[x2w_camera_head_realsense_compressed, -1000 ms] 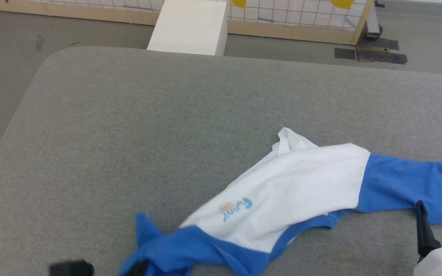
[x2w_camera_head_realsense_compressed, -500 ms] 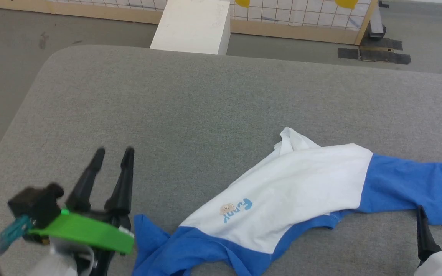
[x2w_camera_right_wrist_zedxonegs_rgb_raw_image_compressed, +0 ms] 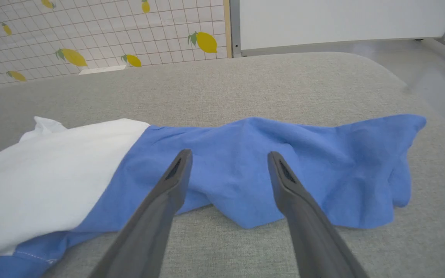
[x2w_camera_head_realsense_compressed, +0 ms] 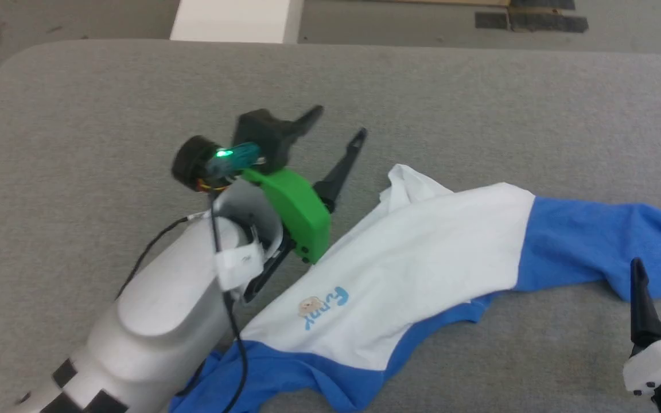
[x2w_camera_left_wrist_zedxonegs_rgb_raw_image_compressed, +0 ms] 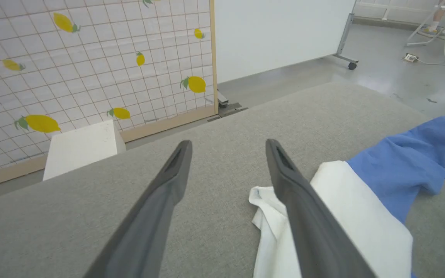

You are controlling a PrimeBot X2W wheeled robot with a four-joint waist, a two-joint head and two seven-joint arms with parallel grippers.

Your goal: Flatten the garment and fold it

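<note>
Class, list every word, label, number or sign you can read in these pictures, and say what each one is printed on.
"Funny": pale blue letters on the white front of the garment, upside down in the head view; the last letters are blurred, so this reading is unsure.
White tag on the left forearm: any marks are too small to read.
Lemon screen: lemon pictures on a grid, no words.

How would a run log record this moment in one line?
stage: flattening, not folded | garment: bunched on grey surface | left tool: open, empty, beside white corner | right tool: open, empty, at blue sleeve
</note>
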